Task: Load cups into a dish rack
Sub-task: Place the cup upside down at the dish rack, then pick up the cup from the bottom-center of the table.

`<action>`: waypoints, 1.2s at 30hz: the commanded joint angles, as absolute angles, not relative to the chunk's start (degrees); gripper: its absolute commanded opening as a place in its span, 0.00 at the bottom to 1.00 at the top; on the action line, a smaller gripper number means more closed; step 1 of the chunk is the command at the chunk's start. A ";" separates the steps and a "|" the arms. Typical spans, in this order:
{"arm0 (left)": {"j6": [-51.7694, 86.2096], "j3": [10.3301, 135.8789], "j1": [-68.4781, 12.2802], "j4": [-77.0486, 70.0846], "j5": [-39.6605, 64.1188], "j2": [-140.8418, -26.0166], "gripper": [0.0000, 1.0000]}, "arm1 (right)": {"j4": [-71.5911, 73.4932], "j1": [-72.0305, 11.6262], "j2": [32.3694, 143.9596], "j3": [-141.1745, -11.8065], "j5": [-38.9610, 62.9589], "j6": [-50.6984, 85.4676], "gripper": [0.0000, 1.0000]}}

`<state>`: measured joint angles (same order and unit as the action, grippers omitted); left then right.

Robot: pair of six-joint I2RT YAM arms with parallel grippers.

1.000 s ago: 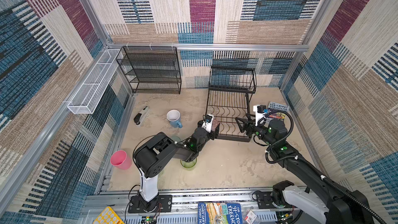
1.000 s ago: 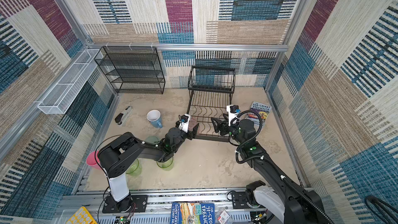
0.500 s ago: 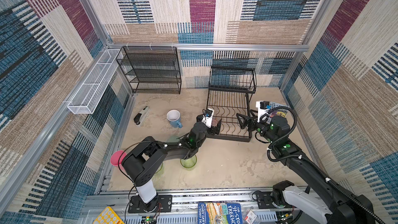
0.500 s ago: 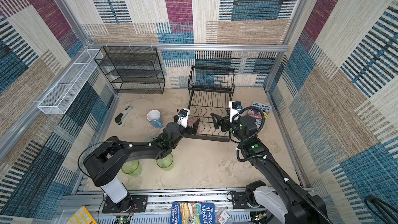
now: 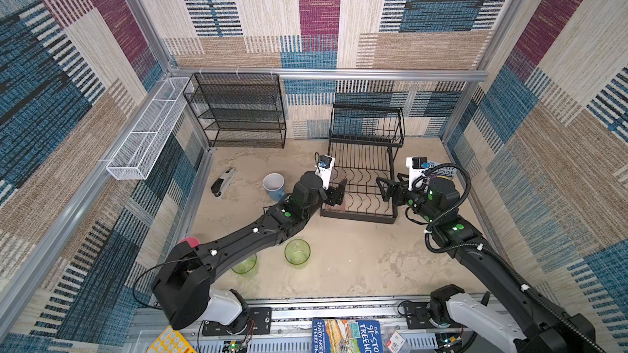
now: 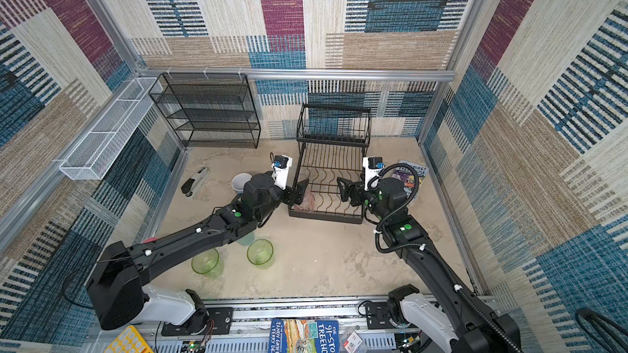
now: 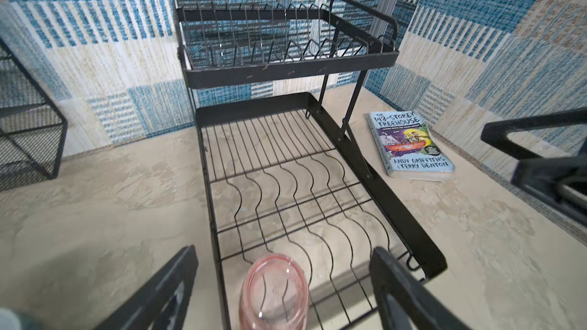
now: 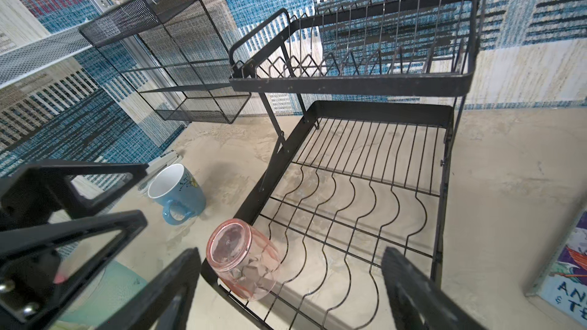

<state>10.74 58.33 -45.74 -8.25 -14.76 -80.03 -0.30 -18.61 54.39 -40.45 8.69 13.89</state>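
Observation:
The black wire dish rack (image 5: 390, 151) (image 6: 353, 171) stands at the back of the table. A translucent peach-pink cup (image 7: 273, 293) (image 8: 243, 258) leans base-up in the front left corner of its lower tray. My left gripper (image 5: 336, 191) (image 7: 284, 252) hangs open over that cup, its fingers clear of it. My right gripper (image 5: 387, 190) (image 8: 290, 252) is open at the tray's right side and holds nothing. Two green tumblers (image 5: 297, 252) (image 5: 244, 264) stand in front. The light-blue mug (image 5: 274, 185) (image 8: 178, 193) sits left of the rack. My left arm partly hides the teal cup (image 6: 245, 238) and the opaque pink cup (image 5: 188, 241).
A black mesh shelf unit (image 5: 238, 113) stands at the back left, with a long white mesh basket (image 5: 146, 134) on the left wall. A book (image 5: 441, 173) lies right of the rack. A small grey and black tool (image 5: 222, 181) lies near the left wall.
My left arm has stretched out and its gripper has moved up and back over the rack's front left corner. The right gripper has shifted slightly back and right. Both stay open.

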 commanded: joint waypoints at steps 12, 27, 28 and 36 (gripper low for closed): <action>28.16 72.12 -43.76 50.98 -14.35 -69.64 0.83 | -7.94 -39.09 57.56 -44.37 -1.71 11.25 0.83; 21.32 74.62 -24.63 56.15 4.39 -71.63 0.83 | -17.35 -63.56 71.52 -54.77 -6.76 3.93 0.69; 21.12 74.64 -23.62 55.82 5.63 -72.09 0.84 | -18.10 -64.95 73.34 -55.88 -6.43 2.81 0.69; 20.44 73.91 -18.14 52.94 12.39 -75.08 0.92 | -24.34 -71.32 85.51 -65.31 -2.99 -4.38 0.64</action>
<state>22.33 74.02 -19.09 54.63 8.43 -74.54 -21.19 -70.46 83.40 -63.11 -4.58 -0.51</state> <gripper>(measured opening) 0.920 0.646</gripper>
